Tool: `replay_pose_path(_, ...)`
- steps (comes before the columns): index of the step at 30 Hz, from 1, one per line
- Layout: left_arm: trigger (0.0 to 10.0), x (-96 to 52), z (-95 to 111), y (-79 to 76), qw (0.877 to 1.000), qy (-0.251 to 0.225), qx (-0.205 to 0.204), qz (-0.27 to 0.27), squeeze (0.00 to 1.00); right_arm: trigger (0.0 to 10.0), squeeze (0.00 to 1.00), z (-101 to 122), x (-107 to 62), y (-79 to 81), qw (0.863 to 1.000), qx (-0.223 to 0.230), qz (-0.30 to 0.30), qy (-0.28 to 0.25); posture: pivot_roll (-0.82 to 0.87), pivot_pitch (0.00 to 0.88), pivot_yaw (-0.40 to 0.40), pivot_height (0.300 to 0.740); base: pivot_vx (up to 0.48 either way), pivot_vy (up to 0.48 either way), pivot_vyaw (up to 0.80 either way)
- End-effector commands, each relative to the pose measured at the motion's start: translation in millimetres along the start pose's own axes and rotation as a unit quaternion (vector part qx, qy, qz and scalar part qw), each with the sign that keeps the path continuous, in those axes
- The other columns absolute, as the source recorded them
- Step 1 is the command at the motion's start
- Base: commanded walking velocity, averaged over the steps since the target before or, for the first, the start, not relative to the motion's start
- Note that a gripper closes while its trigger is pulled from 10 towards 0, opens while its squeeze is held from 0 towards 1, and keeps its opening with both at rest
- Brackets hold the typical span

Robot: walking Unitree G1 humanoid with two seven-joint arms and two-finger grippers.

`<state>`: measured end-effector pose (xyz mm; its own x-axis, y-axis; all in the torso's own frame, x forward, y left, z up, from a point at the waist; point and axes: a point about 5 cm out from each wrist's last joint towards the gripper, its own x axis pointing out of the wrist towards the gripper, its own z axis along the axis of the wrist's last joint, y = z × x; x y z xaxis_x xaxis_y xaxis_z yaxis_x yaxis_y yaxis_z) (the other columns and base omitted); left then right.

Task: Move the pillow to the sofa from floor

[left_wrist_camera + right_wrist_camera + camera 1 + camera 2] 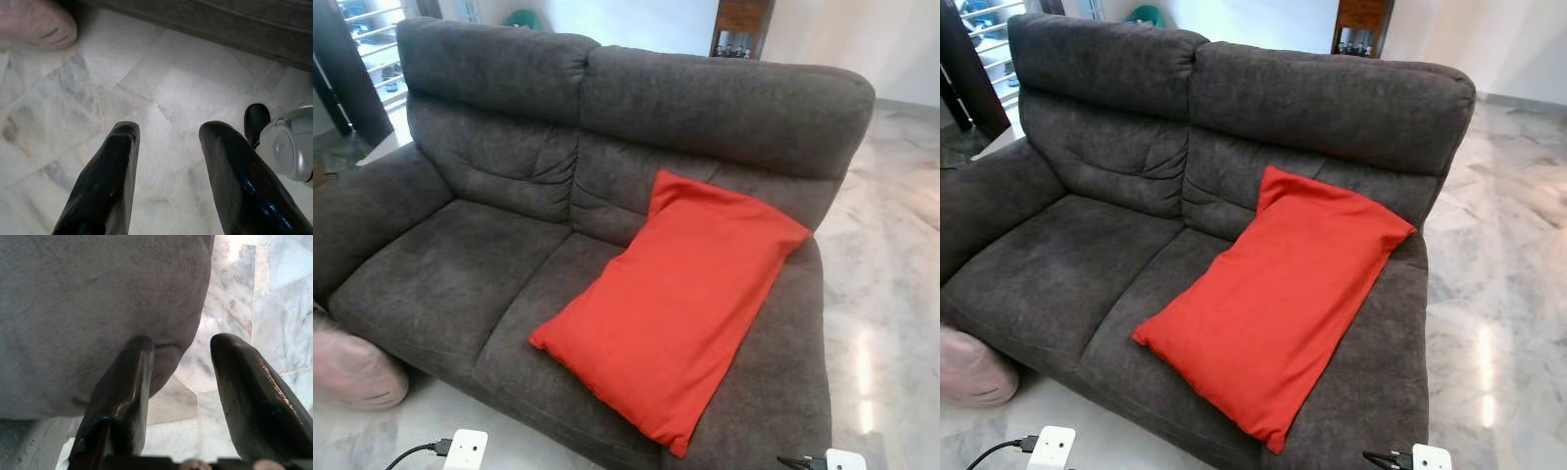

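Observation:
A red pillow (pixel 680 294) lies tilted on the right seat of the dark grey sofa (pixel 499 166), its upper corner against the backrest. In the left wrist view my left gripper (pixel 168 134) hangs open over the marble floor, nothing between its fingers. In the right wrist view my right gripper (pixel 183 350) is open beside the sofa's front corner (pixel 88 308), also holding nothing.
A pink cushion (pixel 352 370) rests on the floor at the sofa's left front corner. Marble floor (pixel 886 294) stretches to the right of the sofa. A wooden cabinet (pixel 741 24) stands behind it. White wrist parts (pixel 465 448) show at the bottom edge.

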<state>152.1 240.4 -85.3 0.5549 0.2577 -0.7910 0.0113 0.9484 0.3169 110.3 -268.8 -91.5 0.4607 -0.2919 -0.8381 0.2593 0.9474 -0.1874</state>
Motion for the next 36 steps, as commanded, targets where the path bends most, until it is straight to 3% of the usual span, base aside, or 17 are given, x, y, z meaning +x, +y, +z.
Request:
replay_pose_path(1,10.0,-0.8,-4.1,-0.8,1.0,0.005,0.003,-0.004,0.0,10.0,0.0,-0.6,0.3,3.9,1.0,0.005,0.007,0.006,0.1,0.027,-0.01,0.74,0.0,0.274,-0.8)
replay_pose_path(9,10.0,-1.9,-9.6,0.1,1.0,0.015,0.002,-0.005,0.0,10.0,0.0,-1.4,0.4,4.8,1.0,-0.001,0.005,0.01,0.1,0.028,-0.011,0.74,0.0,0.277,-0.79)
replay_pose_path(29,10.0,-2.6,-12.3,-0.5,1.0,0.017,-0.002,-0.007,0.0,10.0,0.0,1.4,1.1,6.8,1.0,0.002,0.002,0.006,0.11,0.029,-0.014,0.74,0.0,0.28,0.0)
replay_pose_path(36,10.0,-2.8,-12.3,-2.6,1.0,0.016,0.004,-0.011,0.0,10.0,0.0,1.7,1.2,8.3,1.0,0.003,0.005,0.006,0.11,0.03,-0.014,0.74,0.0,0.0,0.0)
